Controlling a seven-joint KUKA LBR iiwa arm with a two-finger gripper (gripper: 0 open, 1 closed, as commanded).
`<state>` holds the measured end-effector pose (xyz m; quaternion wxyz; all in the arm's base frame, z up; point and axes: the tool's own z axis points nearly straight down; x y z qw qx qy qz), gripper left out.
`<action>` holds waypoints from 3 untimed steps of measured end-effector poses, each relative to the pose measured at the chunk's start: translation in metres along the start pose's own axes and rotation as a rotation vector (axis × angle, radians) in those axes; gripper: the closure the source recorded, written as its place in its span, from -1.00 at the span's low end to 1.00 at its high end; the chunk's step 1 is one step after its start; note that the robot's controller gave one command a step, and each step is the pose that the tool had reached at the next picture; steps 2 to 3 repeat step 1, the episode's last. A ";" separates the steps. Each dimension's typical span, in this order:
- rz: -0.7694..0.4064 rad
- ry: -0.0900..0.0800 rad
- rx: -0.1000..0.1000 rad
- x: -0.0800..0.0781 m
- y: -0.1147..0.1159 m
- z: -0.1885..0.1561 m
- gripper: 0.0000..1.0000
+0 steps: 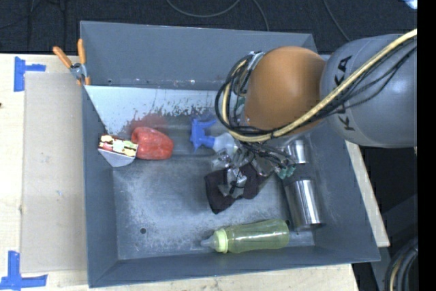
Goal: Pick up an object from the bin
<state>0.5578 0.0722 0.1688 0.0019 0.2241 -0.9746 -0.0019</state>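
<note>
Black cloth (219,195), crumpled, is seen in the camera view near the middle of the bin (136,215), under the gripper (238,174), which appears to be touching its upper right part. Whether the gripper is released or clenched cannot be told. A slip is to be feared: only a thin fold may be pinched, or the silver can (304,201) nearby may be knocked. The cloth's long axis is judged to run from lower left to upper right; no pointing end is made out.
</note>
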 end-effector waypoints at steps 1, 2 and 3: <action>-0.108 -0.003 0.000 0.007 -0.014 -0.057 1.00; -0.108 -0.003 0.000 0.007 -0.014 -0.057 1.00; -0.108 -0.003 0.000 0.007 -0.014 -0.057 1.00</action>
